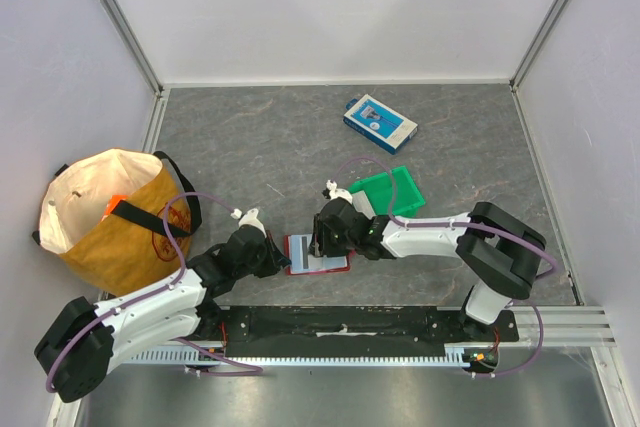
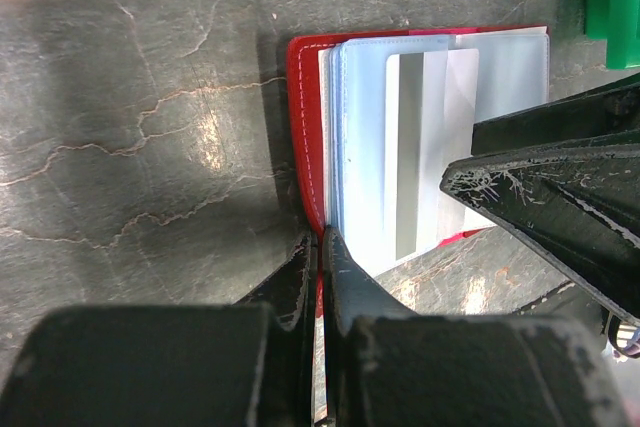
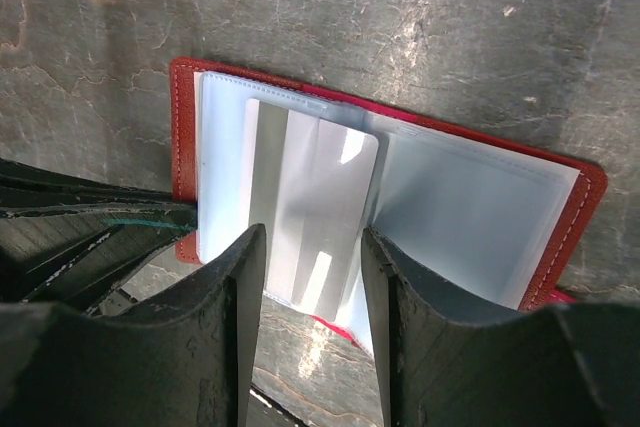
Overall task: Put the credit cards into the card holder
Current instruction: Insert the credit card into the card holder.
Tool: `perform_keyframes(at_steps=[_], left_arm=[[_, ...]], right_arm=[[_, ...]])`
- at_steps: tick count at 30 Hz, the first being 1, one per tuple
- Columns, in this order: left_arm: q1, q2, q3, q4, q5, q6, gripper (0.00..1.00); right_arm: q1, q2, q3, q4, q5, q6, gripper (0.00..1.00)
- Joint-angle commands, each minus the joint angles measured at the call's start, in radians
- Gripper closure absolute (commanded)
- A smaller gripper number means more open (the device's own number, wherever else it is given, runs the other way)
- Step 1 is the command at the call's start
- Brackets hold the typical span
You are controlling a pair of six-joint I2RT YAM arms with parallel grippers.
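One card (image 3: 310,182) on holder (image 3: 470,207), right hand (image 3: 312,245) astride

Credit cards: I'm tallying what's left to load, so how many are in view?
1. A pale card lies half-slid into a clear sleeve of the open card holder, between the fingers of the right gripper. More may be hidden under the arms.

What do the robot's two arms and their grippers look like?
The left arm and the right arm both have white shells with bulky black joints. A thin purple cable loops along each. The left gripper and the right gripper have black, wedge-shaped fingers, scuffed with pale scratches.
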Motion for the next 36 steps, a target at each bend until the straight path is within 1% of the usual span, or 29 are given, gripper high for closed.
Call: perform_keyframes(at_steps=[1,4,8,11,15,20,24,28,29,31,32,33,36], left_arm=[[-0.002,0.002,0.001,0.021,-0.005,0.026,0.98],[-0.002,0.000,0.002,0.023,-0.004,0.028,0.98],[-0.002,0.002,0.004,0.024,0.000,0.031,0.98],[-0.002,0.002,0.004,0.028,0.000,0.029,0.98],[-0.002,0.003,0.010,0.029,0.001,0.032,0.98],[-0.004,0.006,0.014,0.032,0.001,0.035,0.98],[-0.002,0.009,0.016,0.031,0.003,0.035,0.98],[-0.002,-0.008,0.017,0.014,0.000,0.035,0.98],[-0.004,-0.014,0.016,0.008,-0.003,0.035,0.98],[-0.005,-0.027,0.016,0.000,-0.004,0.035,0.98],[-0.002,-0.032,0.017,-0.006,-0.007,0.034,0.98],[-0.002,-0.038,0.019,-0.009,-0.005,0.035,0.98],[-0.004,-0.049,0.027,-0.028,-0.008,0.038,0.98]], right_arm=[[0.004,-0.014,0.026,-0.030,0.045,-0.012,0.49],[0.004,0.007,0.034,-0.008,0.009,-0.009,0.49],[0.006,0.020,0.032,0.082,-0.053,-0.012,0.50],[0.009,0.018,0.037,0.121,-0.093,-0.024,0.56],[0.018,0.024,0.052,0.122,-0.109,-0.042,0.60],[0.023,0.047,0.061,0.145,-0.152,-0.042,0.63],[0.026,0.047,0.063,0.145,-0.146,-0.038,0.63],[0.026,-0.008,0.071,0.070,-0.075,-0.087,0.54],[0.026,-0.040,0.077,0.038,-0.023,-0.101,0.50],[0.018,-0.096,0.077,0.003,0.024,-0.139,0.46],[0.009,-0.127,0.077,-0.055,0.058,-0.148,0.43],[0.005,-0.159,0.075,-0.074,0.083,-0.163,0.40],[-0.040,-0.245,0.065,-0.157,0.124,-0.196,0.37]])
